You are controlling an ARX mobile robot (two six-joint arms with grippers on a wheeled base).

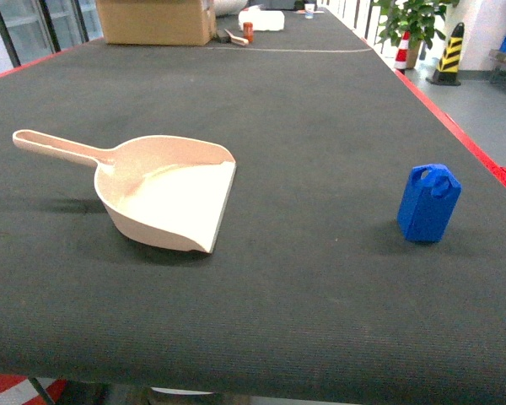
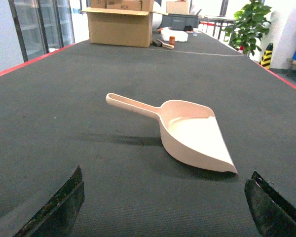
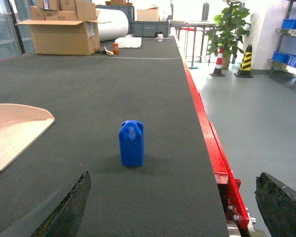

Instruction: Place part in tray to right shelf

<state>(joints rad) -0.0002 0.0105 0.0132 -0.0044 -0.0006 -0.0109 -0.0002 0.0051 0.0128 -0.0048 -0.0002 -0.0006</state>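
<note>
The part (image 1: 428, 203) is a small blue jerrycan-shaped block standing upright on the black table top, right of centre; it also shows as the part (image 3: 131, 143) ahead of my right gripper (image 3: 170, 197), which is open and empty, well short of it. The tray (image 1: 164, 192), a beige scoop with a long handle pointing left, lies empty on the table's left half. It appears again as the tray (image 2: 190, 132) beyond my left gripper (image 2: 165, 200), open with nothing between its fingers. Neither gripper shows in the head view. The right shelf is partly in view.
The table's red edge (image 3: 207, 133) runs along the right, with grey floor beyond. At the far end stand a cardboard box (image 1: 156, 21), a white container (image 1: 261, 19) and small items. A potted plant (image 3: 229, 29) and striped cones (image 3: 245, 61) stand on the floor.
</note>
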